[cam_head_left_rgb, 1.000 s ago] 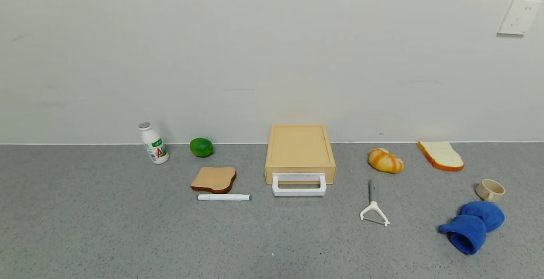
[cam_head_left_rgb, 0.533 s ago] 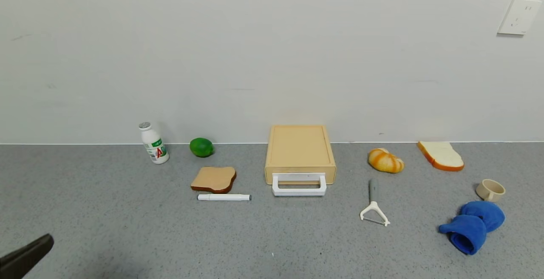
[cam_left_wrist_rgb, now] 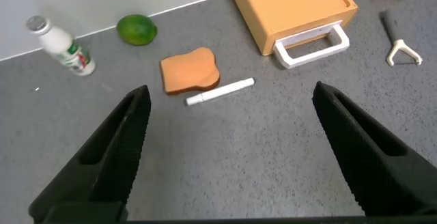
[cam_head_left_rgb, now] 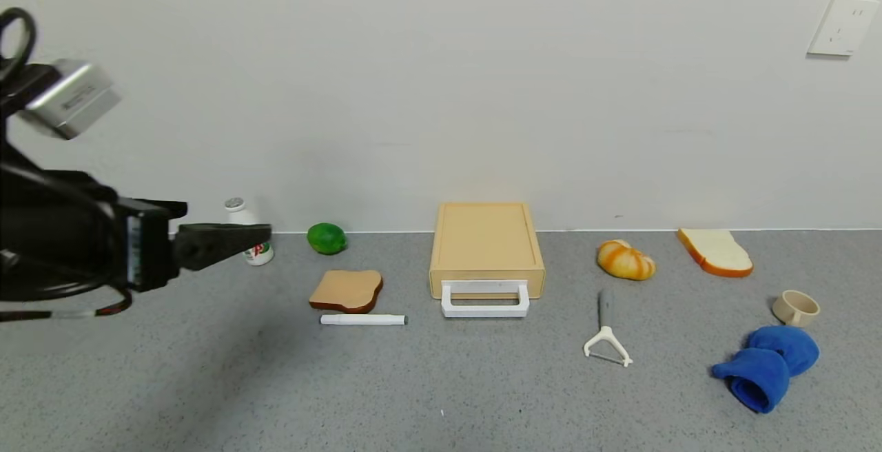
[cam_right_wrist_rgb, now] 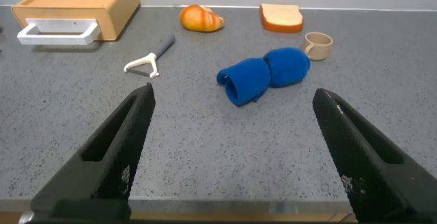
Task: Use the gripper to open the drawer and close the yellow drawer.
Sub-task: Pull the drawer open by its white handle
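Observation:
The pale yellow drawer box [cam_head_left_rgb: 486, 242] stands at the middle back of the grey table, against the wall. Its drawer looks pushed in, and the white loop handle [cam_head_left_rgb: 485, 300] faces me. My left gripper [cam_head_left_rgb: 227, 235] is raised at the left, well to the left of the box, near the bottle. In the left wrist view my left gripper [cam_left_wrist_rgb: 232, 94] is open and empty, and the box [cam_left_wrist_rgb: 290, 9] and handle [cam_left_wrist_rgb: 311, 44] lie far ahead. My right gripper [cam_right_wrist_rgb: 233, 94] is open and empty, raised above the table near the table's front edge, and is out of the head view.
A white bottle [cam_head_left_rgb: 256, 253], a lime [cam_head_left_rgb: 326, 238], a toast slice [cam_head_left_rgb: 346, 290] and a white marker [cam_head_left_rgb: 363, 319] lie left of the box. On the right are a peeler [cam_head_left_rgb: 606, 335], a bread roll [cam_head_left_rgb: 624, 260], a white bread slice [cam_head_left_rgb: 714, 252], a cup [cam_head_left_rgb: 795, 308] and a blue cloth [cam_head_left_rgb: 767, 364].
My left arm has risen into view from the lower left corner and now hangs above the table's left side. The drawer and the other objects have not moved.

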Tool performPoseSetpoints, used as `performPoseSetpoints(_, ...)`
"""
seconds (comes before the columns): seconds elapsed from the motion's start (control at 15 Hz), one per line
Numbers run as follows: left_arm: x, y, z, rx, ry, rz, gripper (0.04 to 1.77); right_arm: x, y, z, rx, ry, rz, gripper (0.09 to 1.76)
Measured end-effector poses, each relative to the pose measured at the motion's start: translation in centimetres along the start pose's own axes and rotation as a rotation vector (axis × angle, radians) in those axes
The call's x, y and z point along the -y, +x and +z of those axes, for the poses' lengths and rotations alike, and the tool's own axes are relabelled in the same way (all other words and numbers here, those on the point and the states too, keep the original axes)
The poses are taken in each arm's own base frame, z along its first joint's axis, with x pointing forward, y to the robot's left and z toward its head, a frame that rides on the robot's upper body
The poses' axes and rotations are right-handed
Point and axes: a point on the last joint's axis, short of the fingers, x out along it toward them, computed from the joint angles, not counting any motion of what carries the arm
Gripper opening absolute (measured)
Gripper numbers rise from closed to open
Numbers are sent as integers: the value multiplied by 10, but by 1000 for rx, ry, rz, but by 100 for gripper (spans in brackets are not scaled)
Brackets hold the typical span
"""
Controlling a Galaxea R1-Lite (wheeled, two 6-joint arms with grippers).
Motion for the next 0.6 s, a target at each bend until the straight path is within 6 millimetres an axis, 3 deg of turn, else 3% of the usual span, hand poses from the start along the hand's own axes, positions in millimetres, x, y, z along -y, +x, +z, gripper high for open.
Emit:
performPoseSetpoints(0.2, 13, 46, 20, -41, 34, -76, 172, 0, 0, 0, 0, -1, 0, 170)
performPoseSetpoints(0.6, 51, 123, 33, -118, 98, -195, 172, 0, 0, 0, 0, -1, 0, 170)
